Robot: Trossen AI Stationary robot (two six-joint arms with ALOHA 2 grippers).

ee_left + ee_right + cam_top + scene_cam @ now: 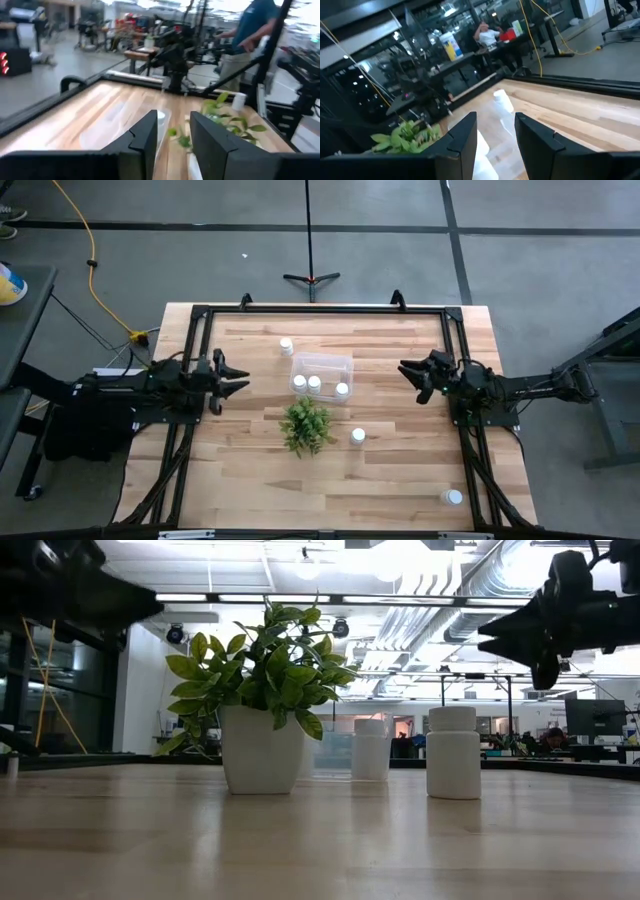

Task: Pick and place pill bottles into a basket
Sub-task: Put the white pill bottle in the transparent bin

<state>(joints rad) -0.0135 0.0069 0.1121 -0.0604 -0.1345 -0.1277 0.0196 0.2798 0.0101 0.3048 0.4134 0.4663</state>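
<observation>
Left tool (243, 377) hovering above the counter (250, 480) at about nine o'clock from the basket (322, 374), well apart from it. Fingers (145, 142) parted by a narrow gap in the left wrist view, nothing between them, touching nothing.

Right tool (408, 377) hovering at about three o'clock from the basket, also well apart. Fingers (462, 137) likewise set narrowly apart in the right wrist view (empty, no contact with anything).

Clear basket near the counter's middle, toward the far edge, holding three pill bottles (314, 383) upright along its near side. One more pill bottle (286, 346) standing outside at roughly eleven o'clock from the basket, near it. Another bottle (358, 436) at about five o'clock from the basket, just beside the small green plant (306, 425) in its white pot. A last bottle (453, 497) standing far out toward the near right corner of the counter, at about four o'clock from the plant.

In the low view, plant (262, 705) in front, two upright bottles to its right, right tool (515, 640) up high.
</observation>
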